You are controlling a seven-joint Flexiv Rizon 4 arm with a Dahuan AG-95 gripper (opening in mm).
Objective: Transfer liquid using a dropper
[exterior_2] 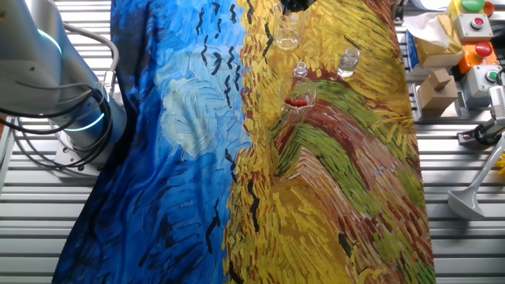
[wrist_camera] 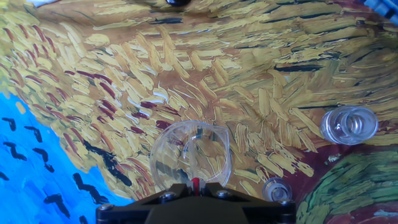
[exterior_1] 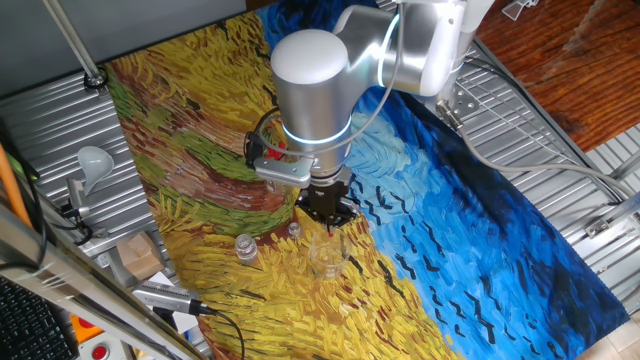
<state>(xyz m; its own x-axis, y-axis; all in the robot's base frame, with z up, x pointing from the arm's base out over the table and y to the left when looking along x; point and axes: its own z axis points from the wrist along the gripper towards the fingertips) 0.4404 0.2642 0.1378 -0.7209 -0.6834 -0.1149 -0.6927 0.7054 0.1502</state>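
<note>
My gripper (exterior_1: pixel 329 214) hangs just above a clear empty-looking cup (exterior_1: pixel 328 256) on the painted cloth. In the hand view the jaws (wrist_camera: pixel 196 185) are closed on the red bulb of a dropper (wrist_camera: pixel 196 182), directly over the cup (wrist_camera: pixel 191 152). The dropper's glass stem is too thin to make out. A glass (exterior_2: pixel 298 99) holding more red-bulbed droppers stands beyond the cup. In the other fixed view only the gripper's tip (exterior_2: pixel 296 4) shows at the top edge, above the cup (exterior_2: pixel 287 38).
A clear vial (wrist_camera: pixel 349 124) and a smaller vial (wrist_camera: pixel 276 190) stand right of the cup, and both vials (exterior_1: pixel 245 248) (exterior_1: pixel 294 230) show in both fixed views. The cloth (exterior_2: pixel 331 181) covers the table. Boxes and buttons (exterior_2: pixel 465 47) sit off its edge.
</note>
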